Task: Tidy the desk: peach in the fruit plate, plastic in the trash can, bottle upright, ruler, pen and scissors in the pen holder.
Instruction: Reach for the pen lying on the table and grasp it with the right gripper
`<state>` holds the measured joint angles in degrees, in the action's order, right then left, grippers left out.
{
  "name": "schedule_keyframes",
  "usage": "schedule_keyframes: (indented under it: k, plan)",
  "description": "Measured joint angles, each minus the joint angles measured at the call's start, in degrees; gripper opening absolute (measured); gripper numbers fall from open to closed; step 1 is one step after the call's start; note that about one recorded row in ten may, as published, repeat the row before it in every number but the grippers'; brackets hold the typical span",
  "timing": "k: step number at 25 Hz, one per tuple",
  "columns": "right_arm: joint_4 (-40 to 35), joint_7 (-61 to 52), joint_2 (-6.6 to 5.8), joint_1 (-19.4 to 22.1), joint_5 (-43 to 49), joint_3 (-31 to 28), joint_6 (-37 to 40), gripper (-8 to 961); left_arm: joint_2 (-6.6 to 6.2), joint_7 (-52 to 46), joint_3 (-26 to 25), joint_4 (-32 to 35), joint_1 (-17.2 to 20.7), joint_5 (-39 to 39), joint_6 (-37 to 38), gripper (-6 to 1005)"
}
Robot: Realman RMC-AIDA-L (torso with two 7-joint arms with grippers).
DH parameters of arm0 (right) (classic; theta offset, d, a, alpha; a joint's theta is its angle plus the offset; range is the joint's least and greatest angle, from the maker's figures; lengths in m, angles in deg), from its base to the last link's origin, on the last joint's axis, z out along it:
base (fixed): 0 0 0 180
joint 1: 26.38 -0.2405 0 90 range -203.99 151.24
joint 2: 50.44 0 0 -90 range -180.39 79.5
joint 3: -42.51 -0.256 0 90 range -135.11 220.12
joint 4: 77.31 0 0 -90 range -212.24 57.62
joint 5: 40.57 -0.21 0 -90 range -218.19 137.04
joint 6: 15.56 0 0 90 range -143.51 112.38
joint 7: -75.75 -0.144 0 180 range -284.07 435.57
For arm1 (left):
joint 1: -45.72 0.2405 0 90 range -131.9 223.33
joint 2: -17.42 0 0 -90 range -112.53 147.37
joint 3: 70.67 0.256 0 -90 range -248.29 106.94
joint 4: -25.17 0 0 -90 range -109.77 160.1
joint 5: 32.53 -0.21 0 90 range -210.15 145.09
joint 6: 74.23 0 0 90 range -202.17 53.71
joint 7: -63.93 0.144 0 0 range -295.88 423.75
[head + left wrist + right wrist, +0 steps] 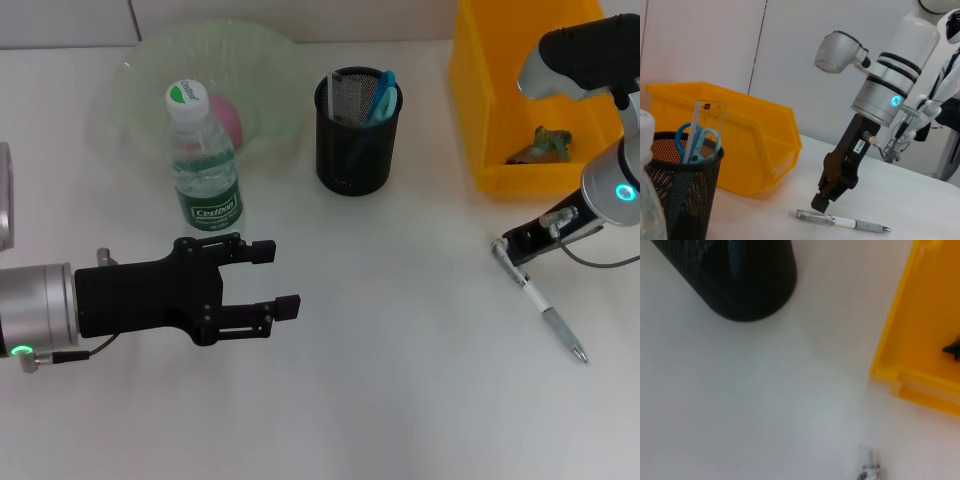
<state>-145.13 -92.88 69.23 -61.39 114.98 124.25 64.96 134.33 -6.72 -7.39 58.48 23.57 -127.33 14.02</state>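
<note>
While the left gripper (275, 278) is held over the tabletop (400, 400) with fingers spread, the yellow trash can (478, 110) is seen holding plastic (545, 145). The right gripper (821, 201), fingers apparently closed on nothing, is poised just above the pen (545, 315) lying flat.

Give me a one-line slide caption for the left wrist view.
Right gripper poised just above the pen on the white desk, with ruler and scissors already in the pen holder.
</note>
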Motion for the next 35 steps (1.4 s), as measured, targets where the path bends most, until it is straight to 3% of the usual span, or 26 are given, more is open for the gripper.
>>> schedule_keyframes:
  k: [7,12,19,25,35]
  plan:
    - [-4.36,1.50,-0.30,1.65,-2.07,-0.42,2.17,-5,-0.09,0.00,0.00,0.00,0.25,0.13,0.12,778]
    - [-9.99,2.03,-0.32,3.57,-0.95,-0.15,7.85,1,-0.24,0.00,-0.09,0.00,0.41,0.15,0.24,777]
    - [-14.10,0.63,-0.14,7.02,1.37,2.27,10.59,176,-0.33,0.00,-0.53,0.00,0.29,0.15,0.20,777]
    - [-12.42,0.34,-0.05,7.23,1.12,3.87,8.49,326,-0.26,0.00,-0.53,0.00,0.03,-0.03,-0.08,777]
    - [-9.52,0.09,-0.05,6.55,0.87,5.42,5.77,282,-0.10,0.00,-0.54,0.00,0.32,-0.02,-0.19,778]
